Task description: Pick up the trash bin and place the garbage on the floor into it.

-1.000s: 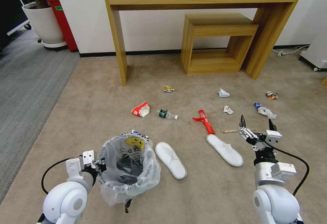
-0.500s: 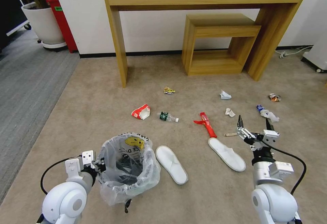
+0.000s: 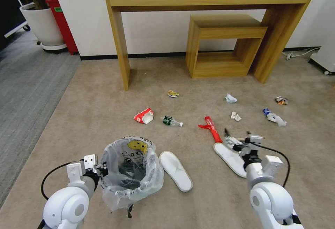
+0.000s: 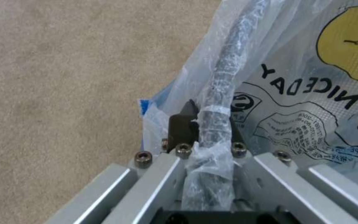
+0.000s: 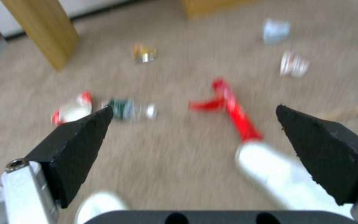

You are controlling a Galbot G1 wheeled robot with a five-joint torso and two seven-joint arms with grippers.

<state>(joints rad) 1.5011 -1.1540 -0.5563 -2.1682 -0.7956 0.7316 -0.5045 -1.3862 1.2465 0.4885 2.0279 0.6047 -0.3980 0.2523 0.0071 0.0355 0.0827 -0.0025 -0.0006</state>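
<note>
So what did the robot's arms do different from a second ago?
The right gripper, open, swung toward the robot's left and lower, and now hangs over the right slipper. The left gripper stayed clamped on the trash bin rim. The litter hasn't moved.

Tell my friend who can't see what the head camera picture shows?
The left gripper holds the trash bin by its rim, while the open right gripper hovers over a white slipper. Other litter dots the carpet.

The clear plastic bag (image 4: pixel 311 102) lining the trash bin (image 3: pixel 131 173) carried black capitals reading "NICEDAY" beside a yellow face print — smaller print and a round logo below them stayed too fine to read.
</note>
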